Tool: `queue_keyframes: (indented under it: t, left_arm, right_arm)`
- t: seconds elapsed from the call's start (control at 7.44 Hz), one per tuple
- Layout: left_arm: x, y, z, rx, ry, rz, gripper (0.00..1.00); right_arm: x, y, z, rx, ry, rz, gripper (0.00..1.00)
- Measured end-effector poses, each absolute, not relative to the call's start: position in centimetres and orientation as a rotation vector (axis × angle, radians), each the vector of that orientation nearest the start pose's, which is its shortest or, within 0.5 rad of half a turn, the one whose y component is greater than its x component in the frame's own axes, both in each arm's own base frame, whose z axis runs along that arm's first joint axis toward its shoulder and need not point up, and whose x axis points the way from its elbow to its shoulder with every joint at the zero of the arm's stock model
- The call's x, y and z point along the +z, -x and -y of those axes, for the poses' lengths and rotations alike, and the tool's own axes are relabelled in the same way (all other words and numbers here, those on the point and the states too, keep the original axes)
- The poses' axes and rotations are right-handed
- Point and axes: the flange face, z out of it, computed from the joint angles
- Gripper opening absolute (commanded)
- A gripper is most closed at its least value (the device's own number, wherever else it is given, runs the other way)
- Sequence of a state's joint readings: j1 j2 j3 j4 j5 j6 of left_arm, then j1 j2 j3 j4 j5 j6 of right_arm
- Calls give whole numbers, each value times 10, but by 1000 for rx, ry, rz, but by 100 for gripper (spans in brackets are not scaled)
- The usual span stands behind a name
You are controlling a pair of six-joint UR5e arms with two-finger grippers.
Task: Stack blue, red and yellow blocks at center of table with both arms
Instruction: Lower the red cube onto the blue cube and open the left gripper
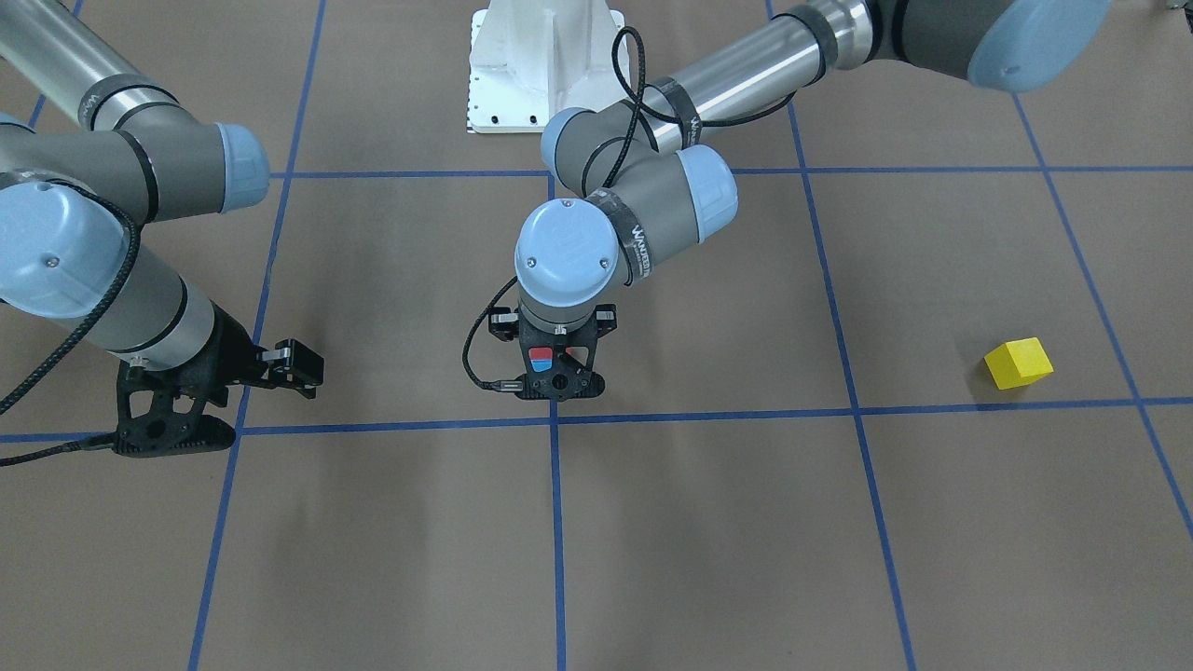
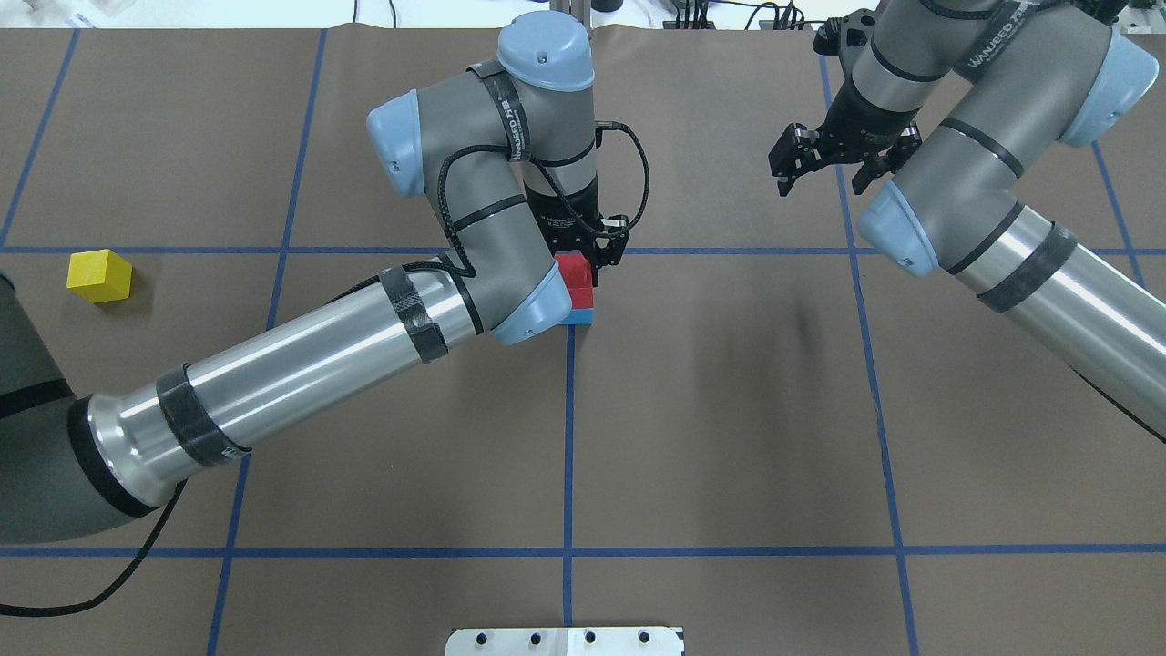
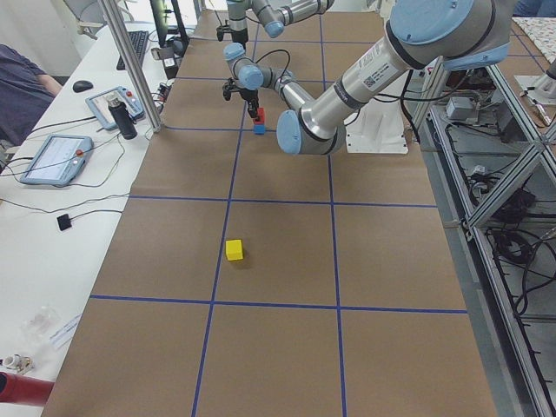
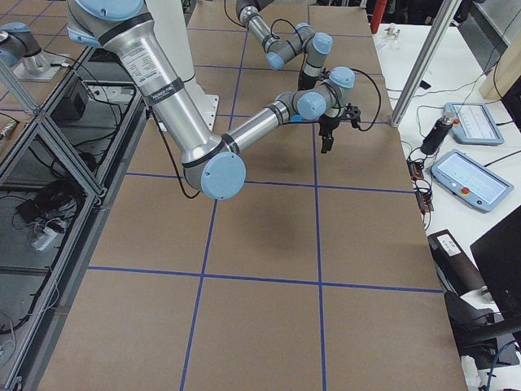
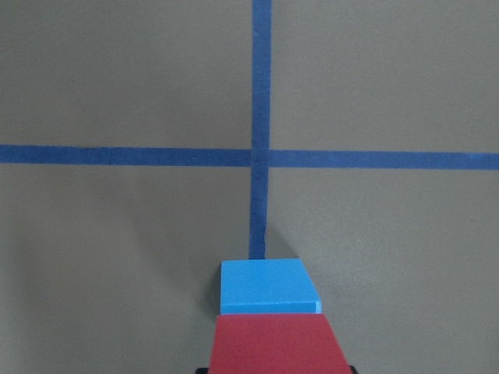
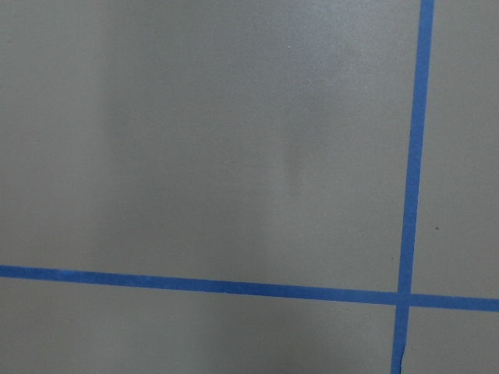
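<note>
Yellow block lay alone far to the left, well apart from the others and not yet fetched. At the centre crossing of the tape lines, the left gripper clasped the red block by its sides, seating it on the blue block, probably to square it before release. The right gripper hung spread and empty, likely keeping clear.

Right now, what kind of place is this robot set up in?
Probably a robotics lab: a table covered in brown paper and gridded with blue tape, with teach pendants on the side bench.
</note>
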State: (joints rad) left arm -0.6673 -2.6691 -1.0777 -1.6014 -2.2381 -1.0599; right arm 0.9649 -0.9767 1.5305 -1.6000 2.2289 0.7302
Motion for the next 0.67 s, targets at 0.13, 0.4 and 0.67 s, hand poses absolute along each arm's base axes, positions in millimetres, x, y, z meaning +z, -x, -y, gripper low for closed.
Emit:
queue_keyframes:
  t: [0.13, 0.4, 0.67]
  left_arm:
    - [137, -606, 569, 66, 195, -865, 69]
    - [137, -606, 569, 66, 196, -865, 69]
    - [137, -606, 569, 66, 196, -865, 100]
  right_arm:
    - [327, 338, 614, -55, 2, 816, 99]
    - [327, 338, 614, -55, 3, 816, 99]
    - [327, 338, 614, -55, 3, 816, 99]
